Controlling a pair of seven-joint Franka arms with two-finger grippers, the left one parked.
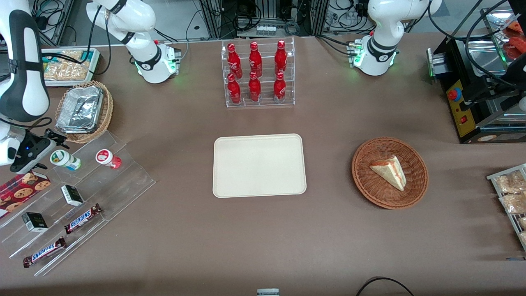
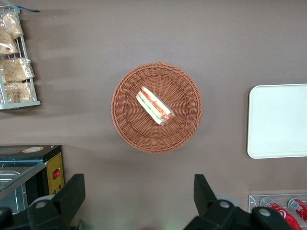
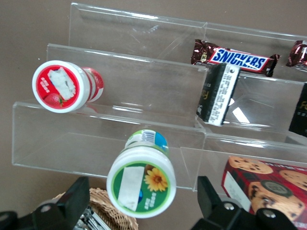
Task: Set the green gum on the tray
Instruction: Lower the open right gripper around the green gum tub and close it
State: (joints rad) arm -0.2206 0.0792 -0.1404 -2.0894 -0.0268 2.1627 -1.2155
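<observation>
Clear acrylic tiered stand [image 1: 82,197] holds Snickers bars [image 1: 83,218] on its nearer steps; on its top step lies the green gum [image 1: 65,160], beside the red-lidded bottle [image 1: 108,158]. The gripper [image 1: 41,153] hovers there, fingers spread apart around nothing. The cream tray [image 1: 259,165] sits mid-table.

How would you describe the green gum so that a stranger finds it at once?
Look at the clear stepped display stand toward the working arm's end of the table. Two small bottles lie on its upper two steps; the open gripper hovers beside the green gum. Its lid is green with a sunflower; the neighbouring bottle is red-lidded.
</observation>
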